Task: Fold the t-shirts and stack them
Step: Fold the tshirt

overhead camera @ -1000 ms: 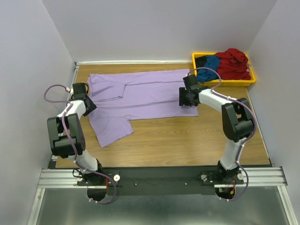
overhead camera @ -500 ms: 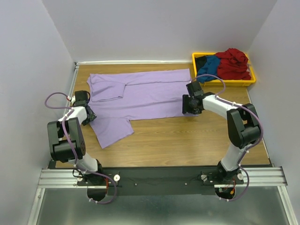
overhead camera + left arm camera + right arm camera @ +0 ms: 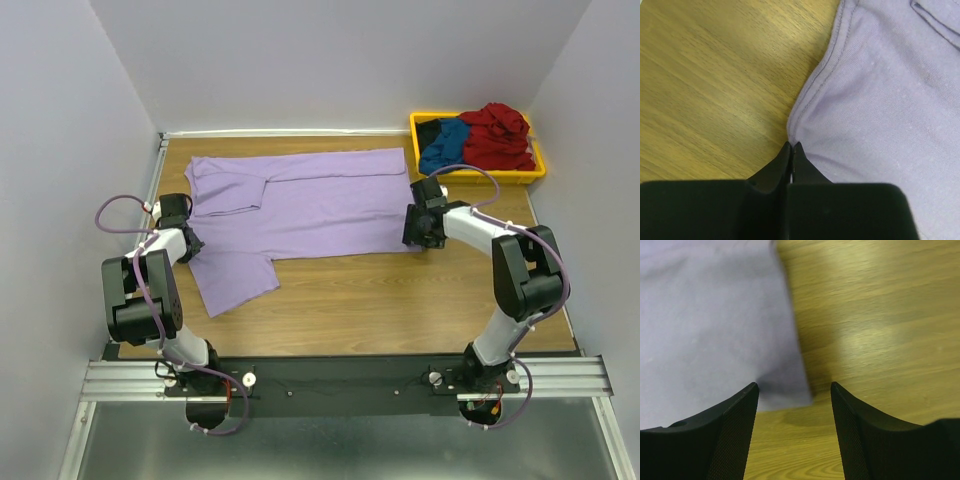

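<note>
Looks down over the left pincer (image 3: pixel 792 146), black, tips pressed together with no gap. Nips the stitched edge of the purple shirt (image 3: pixel 890 110) right at those tips, with the cloth drawn to a small point there. Spreads smooth ahead and to the right of the pincer, with a fold (image 3: pixel 935 17) far ahead on the right. Leaves bare wooden table (image 3: pixel 715 85) ahead and to the left.
</note>
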Available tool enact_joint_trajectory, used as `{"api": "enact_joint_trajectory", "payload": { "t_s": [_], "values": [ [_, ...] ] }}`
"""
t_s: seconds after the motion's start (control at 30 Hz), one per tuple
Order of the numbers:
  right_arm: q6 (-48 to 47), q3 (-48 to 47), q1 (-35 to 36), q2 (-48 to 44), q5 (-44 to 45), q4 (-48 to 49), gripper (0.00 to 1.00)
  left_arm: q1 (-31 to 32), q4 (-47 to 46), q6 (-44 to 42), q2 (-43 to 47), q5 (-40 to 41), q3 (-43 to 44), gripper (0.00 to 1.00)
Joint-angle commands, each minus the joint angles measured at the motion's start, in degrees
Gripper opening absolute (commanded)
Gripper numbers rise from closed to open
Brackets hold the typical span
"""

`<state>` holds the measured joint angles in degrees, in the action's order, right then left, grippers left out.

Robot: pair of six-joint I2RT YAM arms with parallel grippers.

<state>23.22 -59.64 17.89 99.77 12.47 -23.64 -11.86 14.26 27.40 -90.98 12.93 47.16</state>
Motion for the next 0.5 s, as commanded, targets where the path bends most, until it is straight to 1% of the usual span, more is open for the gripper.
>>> {"api": "enact_joint_trajectory", "payload": {
  "t_s": [0.0,0.13,0.27,0.37,0.47],
  "values": [
    [4.1,0.8,-1.7,-1.4,2.6,-1.2,0.67,0.1,2.3,-0.7,-1.7,0.6,-2.5,0.0],
    [5.0,0.8,-1.9,-0.8,0.5,-1.3,0.66,0.1,2.1,-0.9,-1.3,0.6,-2.5,0.0],
    [5.2,0.8,-1.9,-0.4,-1.3,-1.4,0.61,0.2,1.9,-1.1,-1.1,0.3,-2.4,0.0],
    [6.0,1.7,-2.0,-1.5,-3.1,-2.5,0.58,0.1,1.9,-1.2,-0.8,0.1,-2.4,0.0],
    [5.8,2.4,-1.9,-2.9,-3.9,-4.7,0.58,0.1,1.7,-1.1,-0.3,-0.2,-2.5,0.0]
  ]
}}
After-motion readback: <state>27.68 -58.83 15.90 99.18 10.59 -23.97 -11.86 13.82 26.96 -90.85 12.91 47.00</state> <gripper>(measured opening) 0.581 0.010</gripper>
